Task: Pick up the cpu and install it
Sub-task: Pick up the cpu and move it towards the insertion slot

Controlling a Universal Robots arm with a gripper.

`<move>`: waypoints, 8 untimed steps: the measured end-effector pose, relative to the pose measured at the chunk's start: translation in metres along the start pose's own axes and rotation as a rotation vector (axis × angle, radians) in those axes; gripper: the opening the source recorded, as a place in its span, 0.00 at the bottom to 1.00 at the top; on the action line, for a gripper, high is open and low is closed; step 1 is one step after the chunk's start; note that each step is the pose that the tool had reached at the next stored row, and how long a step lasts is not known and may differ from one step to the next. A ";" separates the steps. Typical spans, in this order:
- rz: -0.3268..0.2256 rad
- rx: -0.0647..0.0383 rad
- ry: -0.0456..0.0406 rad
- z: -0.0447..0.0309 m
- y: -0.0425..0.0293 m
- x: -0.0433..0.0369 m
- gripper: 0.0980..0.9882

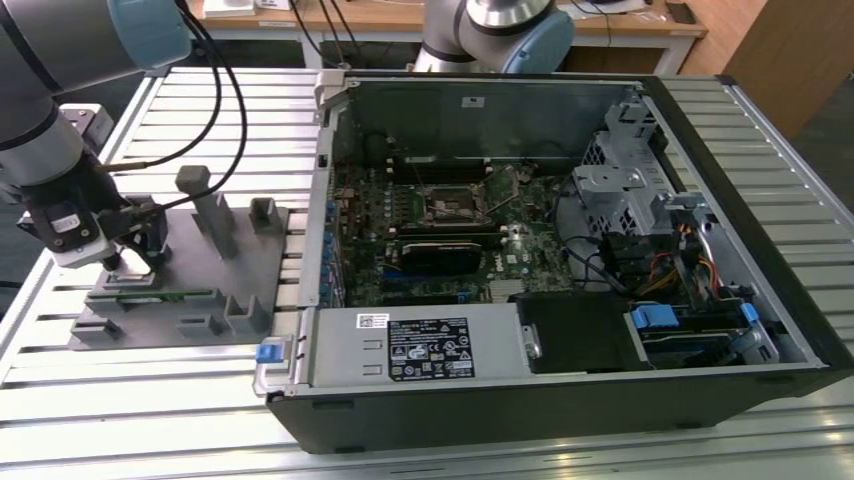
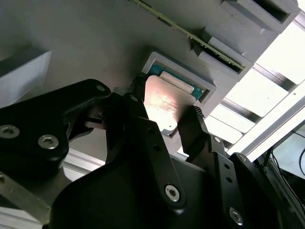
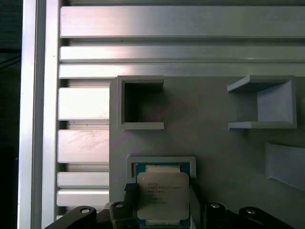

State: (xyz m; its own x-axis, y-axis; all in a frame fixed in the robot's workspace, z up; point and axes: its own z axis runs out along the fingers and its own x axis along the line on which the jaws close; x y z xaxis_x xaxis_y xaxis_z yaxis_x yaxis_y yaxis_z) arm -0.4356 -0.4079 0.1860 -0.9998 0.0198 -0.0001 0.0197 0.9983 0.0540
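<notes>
Pincer (image 2: 165, 101) narrowed onto the cpu (image 2: 164, 105), one black finger (image 2: 190, 125) pressed against each opposite edge, silver top showing between them. Cpu sits between the fingertips in the shallow pocket (image 3: 162, 160) of the grey fixture (image 1: 187, 275) on the slotted desk (image 1: 134, 400).

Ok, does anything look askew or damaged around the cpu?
Nothing stands out. In the first wrist view the cpu lines up squarely with its grey holder. In the second wrist view the end effector is centred on it, not off to one side.
</notes>
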 end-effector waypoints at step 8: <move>0.000 0.000 0.0003 -0.0011 0.0000 0.0000 0.48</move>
State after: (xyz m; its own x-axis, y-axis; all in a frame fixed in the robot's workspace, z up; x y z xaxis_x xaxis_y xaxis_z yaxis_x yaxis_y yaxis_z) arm -0.4357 -0.4080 0.1871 -0.9998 0.0198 0.0003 0.0197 0.9984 0.0538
